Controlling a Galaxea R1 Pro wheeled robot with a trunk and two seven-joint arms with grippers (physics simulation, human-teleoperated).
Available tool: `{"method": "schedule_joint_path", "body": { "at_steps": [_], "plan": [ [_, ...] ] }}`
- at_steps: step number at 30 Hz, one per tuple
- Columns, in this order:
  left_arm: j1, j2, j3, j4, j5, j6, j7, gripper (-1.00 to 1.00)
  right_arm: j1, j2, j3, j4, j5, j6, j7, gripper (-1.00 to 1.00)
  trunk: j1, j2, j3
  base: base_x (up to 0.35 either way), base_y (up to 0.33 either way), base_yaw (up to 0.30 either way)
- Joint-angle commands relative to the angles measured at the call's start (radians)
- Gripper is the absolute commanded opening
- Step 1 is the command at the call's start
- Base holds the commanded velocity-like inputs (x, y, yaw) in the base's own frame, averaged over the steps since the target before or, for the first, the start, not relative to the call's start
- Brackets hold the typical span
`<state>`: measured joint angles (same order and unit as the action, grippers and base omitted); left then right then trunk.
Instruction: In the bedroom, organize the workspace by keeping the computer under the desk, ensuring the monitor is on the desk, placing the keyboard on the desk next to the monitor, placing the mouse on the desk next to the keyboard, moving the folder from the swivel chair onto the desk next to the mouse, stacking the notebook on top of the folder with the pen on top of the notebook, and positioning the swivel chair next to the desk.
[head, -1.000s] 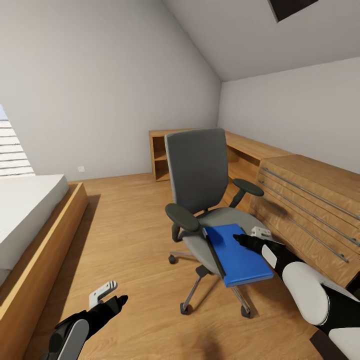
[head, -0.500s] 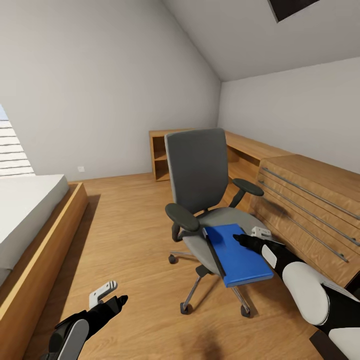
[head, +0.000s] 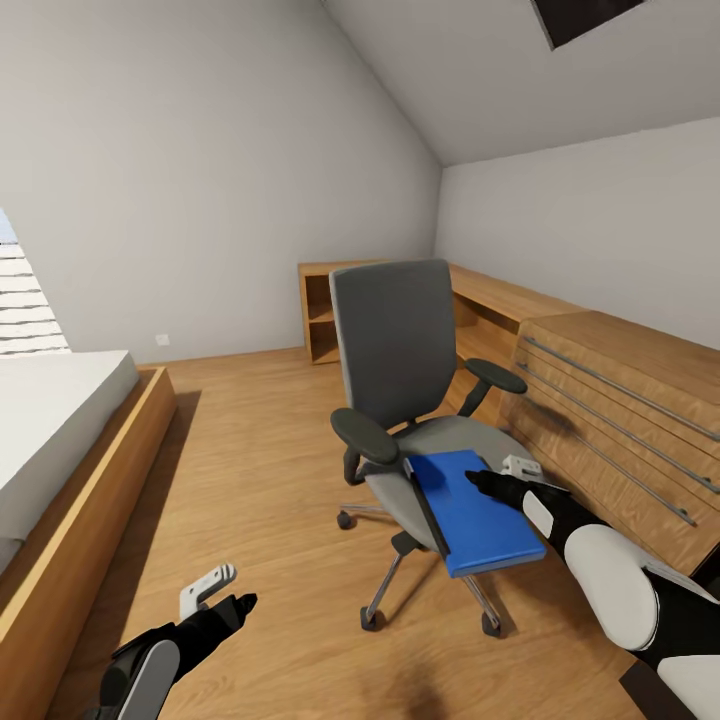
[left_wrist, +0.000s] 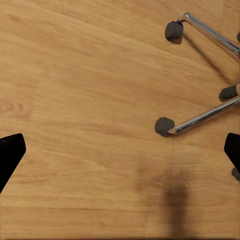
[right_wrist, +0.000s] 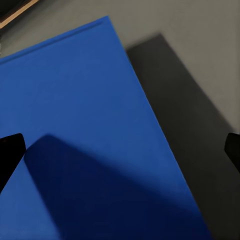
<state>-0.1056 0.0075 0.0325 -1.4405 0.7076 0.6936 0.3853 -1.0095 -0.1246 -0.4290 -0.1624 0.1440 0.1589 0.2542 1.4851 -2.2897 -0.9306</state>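
Blue folder (head: 472, 508) on swivel chair (head: 400, 400); right tool (right_wrist: 120, 145) wide above it; left tool (left_wrist: 120, 155) wide.

Right gripper (head: 478, 481) spread wide — left gripper (head: 232, 592) likewise.

Head view has shifted slightly upward. Right claw (head: 478, 482) at right centre has edged marginally left over the folder (head: 472, 508).

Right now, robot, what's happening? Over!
Right gripper open, over the folder. Folder lies on the swivel chair. Left gripper open, over floor. Nothing blocking.
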Motion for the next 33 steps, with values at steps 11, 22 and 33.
{"method": "schedule_joint_path", "body": {
  "at_steps": [11,22,33],
  "plan": [
    [-0.001,0.001,-0.008,0.0,0.01,0.003,0.011,1.0,0.0,0.0,0.006,0.04,0.016,0.005,0.005,1.0,0.0,0.0,0.015,0.0,0.0,0.0],
    [-0.001,0.0,-0.008,0.0,0.01,0.003,0.012,1.0,0.0,0.0,0.006,0.04,0.016,0.005,0.006,1.0,0.0,0.0,0.032,0.0,0.0,0.0],
    [-0.001,0.0,-0.008,0.0,0.008,0.001,0.01,1.0,0.0,-0.001,0.006,0.037,0.016,0.005,0.007,1.0,0.0,0.0,0.043,0.189,0.05,0.0]
  ]
}}
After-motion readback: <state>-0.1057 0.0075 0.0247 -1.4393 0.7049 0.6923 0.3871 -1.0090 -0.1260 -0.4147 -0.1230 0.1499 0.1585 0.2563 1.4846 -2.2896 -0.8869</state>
